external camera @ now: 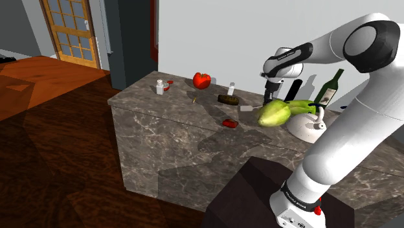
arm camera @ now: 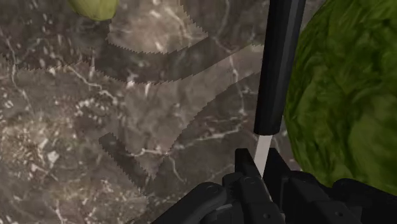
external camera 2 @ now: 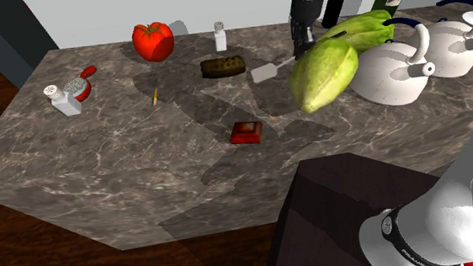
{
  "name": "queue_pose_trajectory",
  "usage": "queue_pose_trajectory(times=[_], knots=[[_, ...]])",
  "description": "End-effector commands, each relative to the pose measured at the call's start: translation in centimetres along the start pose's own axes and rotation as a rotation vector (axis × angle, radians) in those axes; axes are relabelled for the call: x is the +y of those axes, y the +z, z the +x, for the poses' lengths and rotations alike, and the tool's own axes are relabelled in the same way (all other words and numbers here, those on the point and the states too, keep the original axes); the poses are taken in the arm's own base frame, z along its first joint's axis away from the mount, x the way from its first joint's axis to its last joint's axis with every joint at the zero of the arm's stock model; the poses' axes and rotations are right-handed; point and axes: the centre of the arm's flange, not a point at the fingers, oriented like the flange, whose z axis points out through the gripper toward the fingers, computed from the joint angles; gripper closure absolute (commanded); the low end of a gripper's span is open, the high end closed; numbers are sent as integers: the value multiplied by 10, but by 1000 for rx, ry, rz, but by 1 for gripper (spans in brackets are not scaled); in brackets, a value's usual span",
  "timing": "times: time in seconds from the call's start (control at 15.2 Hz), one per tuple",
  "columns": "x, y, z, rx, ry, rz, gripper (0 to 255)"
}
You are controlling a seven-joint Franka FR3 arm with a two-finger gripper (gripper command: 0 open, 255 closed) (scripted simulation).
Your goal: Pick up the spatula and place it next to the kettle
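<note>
A: Where is the spatula point(external camera 2: 265, 71)?
B: In the gripper, above the counter point(external camera 2: 103, 178), second exterior view: loaf point(external camera 2: 223, 66) to its left, ribbed fruit point(external camera 2: 324, 74) right, kettle point(external camera 2: 391, 72) beyond the fruit, tomato point(external camera 2: 153, 40) farther back, leftward.

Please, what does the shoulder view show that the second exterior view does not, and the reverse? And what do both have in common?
Shoulder view, not the other: the wooden door with glass panes and the arm's dark elbow joint.
Second exterior view, not the other: a second white kettle beside the first kettle.
Both: the marble counter, the gripper at the spatula, the green star fruit, the red tomato and the small red block.
</note>
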Motion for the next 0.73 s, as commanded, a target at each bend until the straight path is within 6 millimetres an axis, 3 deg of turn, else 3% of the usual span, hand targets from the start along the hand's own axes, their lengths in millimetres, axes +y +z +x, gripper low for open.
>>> queue_pose_trajectory(times=[0.0, 0.26, 0.66], knots=[[-6, 17, -1, -11, -1, 33, 255], [-7, 40, 0, -11, -1, 33, 255], [-7, 40, 0, -11, -1, 33, 255]])
